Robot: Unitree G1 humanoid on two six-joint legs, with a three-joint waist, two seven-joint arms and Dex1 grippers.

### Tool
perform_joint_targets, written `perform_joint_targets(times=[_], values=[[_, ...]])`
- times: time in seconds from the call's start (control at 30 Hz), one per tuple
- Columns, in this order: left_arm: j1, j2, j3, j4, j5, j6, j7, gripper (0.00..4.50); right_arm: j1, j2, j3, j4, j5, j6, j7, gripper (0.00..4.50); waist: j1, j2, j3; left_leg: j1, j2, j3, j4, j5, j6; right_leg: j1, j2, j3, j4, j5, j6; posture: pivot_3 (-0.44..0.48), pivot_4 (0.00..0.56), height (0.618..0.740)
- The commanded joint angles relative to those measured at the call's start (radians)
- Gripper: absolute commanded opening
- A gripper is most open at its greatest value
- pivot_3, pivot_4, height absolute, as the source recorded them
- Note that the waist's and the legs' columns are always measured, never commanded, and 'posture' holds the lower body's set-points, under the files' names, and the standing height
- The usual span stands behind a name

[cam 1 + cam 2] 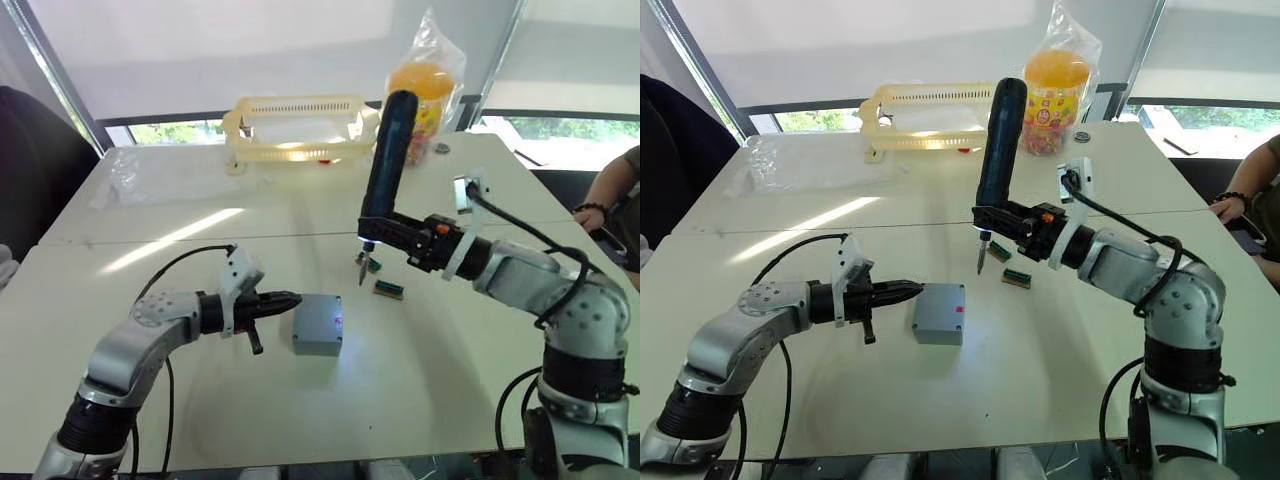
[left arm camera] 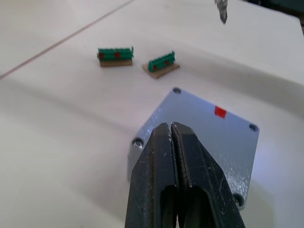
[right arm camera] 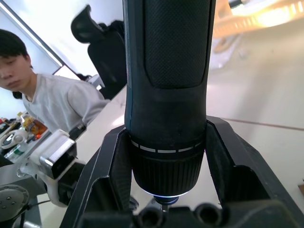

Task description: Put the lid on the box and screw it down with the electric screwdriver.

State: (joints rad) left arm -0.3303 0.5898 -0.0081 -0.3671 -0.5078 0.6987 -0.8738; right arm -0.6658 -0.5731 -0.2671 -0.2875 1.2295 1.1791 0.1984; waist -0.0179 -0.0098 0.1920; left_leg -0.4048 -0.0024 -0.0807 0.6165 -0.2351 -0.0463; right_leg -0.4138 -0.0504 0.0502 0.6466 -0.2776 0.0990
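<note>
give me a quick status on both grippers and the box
Left gripper jaws shut, empty, tips at the box. Right gripper clamps the electric screwdriver upright, bit off the table. Lid on. Two green blocks beyond.

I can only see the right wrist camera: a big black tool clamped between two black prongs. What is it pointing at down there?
Observer: The electric screwdriver stands upright in the right gripper. Its bit hangs over the table beside two small green blocks, not over the box.
Operator: Where is the box, then?
Observer: Nearer the robot and toward its left. The lid already sits on it.
Operator: Is the other arm doing anything?
Observer: The left gripper is shut, with its tips at the box's left edge.
</note>
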Motion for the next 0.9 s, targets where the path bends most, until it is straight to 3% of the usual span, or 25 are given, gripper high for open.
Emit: perform_joint_targets(times=[0.03,0.23,0.4,0.7,0.9], values=[[0.019,0.055,0.093,-0.068,-0.05,0.018,0.003,0.0,-0.036,-0.128,-0.055,0.058,0.083,0.118,0.008,1.77,0.002,0.0,0.0,-0.002,0.0,0.0,0.0,0.0,0.0,-0.001,0.0,-0.001,0.0,0.0,0.0,0.0,0.15,0.74],[0.15,0.2,0.178,-0.143,-0.076,0.04,-0.035,0.0,0.001,-0.351,-0.063,0.21,0.128,0.384,0.024,1.77,0.004,-0.001,0.0,-0.006,0.0,0.001,-0.001,0.0,0.0,-0.006,0.0,-0.001,-0.001,0.0,0.0,0.0,0.15,0.74],[0.298,0.299,0.267,-0.241,-0.145,0.072,-0.091,0.0,0.075,-0.503,0.009,0.318,0.084,0.435,0.094,1.77,0.001,-0.001,0.001,-0.005,0.0,0.003,-0.001,0.0,0.001,-0.006,0.0,0.0,-0.001,0.0,0.0,0.0,0.15,0.74],[0.313,0.307,0.346,-0.299,-0.321,0.127,-0.075,0.0,0.057,-0.501,0.14,0.476,-0.078,0.435,0.183,1.77,-0.001,-0.001,0.001,-0.004,0.002,0.005,0.007,0.0,0.0,-0.005,0.003,0.002,0.0,0.0,-0.008,0.0,0.15,0.74],[0.264,0.281,0.28,-0.282,-0.353,0.125,-0.042,0.0,-0.016,-0.439,0.186,0.56,-0.192,0.435,0.204,1.77,-0.003,-0.001,0.001,-0.005,0.002,0.006,0.007,0.0,0.0,-0.005,0.004,0.003,0.0,0.002,-0.004,0.0,0.15,0.74]])
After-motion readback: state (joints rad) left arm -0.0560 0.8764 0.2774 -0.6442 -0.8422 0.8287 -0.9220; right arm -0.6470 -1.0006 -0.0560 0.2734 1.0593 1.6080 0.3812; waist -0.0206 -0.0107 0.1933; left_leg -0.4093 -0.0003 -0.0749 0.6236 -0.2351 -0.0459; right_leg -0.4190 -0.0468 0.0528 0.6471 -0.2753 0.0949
